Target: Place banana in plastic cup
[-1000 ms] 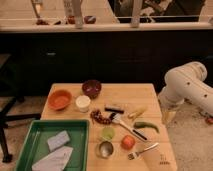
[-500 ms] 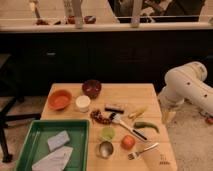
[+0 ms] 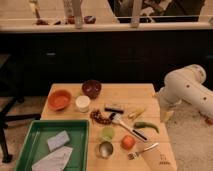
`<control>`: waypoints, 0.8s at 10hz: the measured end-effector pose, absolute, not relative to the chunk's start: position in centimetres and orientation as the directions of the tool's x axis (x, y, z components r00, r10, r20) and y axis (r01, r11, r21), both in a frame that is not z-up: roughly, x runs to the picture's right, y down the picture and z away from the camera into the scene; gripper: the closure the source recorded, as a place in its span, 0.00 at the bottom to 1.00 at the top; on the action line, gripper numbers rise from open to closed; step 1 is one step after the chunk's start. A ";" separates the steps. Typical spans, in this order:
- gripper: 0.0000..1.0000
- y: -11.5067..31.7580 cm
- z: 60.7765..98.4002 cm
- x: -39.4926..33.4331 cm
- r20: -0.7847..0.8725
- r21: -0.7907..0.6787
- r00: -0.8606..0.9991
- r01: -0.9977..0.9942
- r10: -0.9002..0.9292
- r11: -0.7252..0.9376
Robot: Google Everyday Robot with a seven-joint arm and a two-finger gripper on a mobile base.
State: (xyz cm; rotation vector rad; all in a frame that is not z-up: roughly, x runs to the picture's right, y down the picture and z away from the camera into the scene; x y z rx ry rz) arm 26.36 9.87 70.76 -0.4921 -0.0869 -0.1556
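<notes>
Banana (image 3: 136, 113): pale yellow, short, lying flat on the wooden worktop (image 3: 131, 92), right of centre. A small dark bar (image 3: 114, 108) sits to its left and a green pepper (image 3: 146, 126) lies just below and to its right. Nothing grips it.

Plastic cup (image 3: 107, 133): light green, upright, lower centre of the worktop. It sits down-left of the banana, apart from it, with a white-headed utensil with a dark handle (image 3: 125, 125) lying between them. A shiny metal cup (image 3: 105, 149) is directly below it and a tomato (image 3: 128, 142) to its lower right.

End effector (image 3: 166, 116): hangs at the worktop's right edge, under the bulky white arm (image 3: 187, 87) that enters from the right of the frame. It is right of the banana and pepper, touching neither. Whether it is spread or closed cannot be told.

Other items:
- Fork (image 3: 142, 150), near the lower right corner of the worktop.
- Reddish-brown cluster (image 3: 100, 117), just above the plastic cup.
- White cup (image 3: 82, 103), orange bowl (image 3: 59, 99) and dark red bowl (image 3: 91, 88), across the upper left.
- Green tray (image 3: 35, 132), lower left of the frame, holding two pale flat pieces (image 3: 58, 140).
</notes>
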 end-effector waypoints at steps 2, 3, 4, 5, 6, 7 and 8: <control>0.20 10.1 72.2 25.4 0.206 -0.427 0.950 0.304 -0.236 0.852; 0.20 10.0 73.0 24.8 0.231 -0.417 0.934 0.348 -0.272 0.840; 0.20 9.8 73.4 24.4 0.243 -0.414 0.927 0.365 -0.286 0.834; 0.20 9.9 74.2 24.3 0.256 -0.418 0.919 0.384 -0.299 0.823; 0.20 9.9 75.2 24.0 0.269 -0.422 0.908 0.411 -0.322 0.808; 0.20 9.9 75.9 23.5 0.281 -0.425 0.899 0.431 -0.336 0.796; 0.20 9.8 76.8 23.0 0.291 -0.428 0.890 0.449 -0.351 0.784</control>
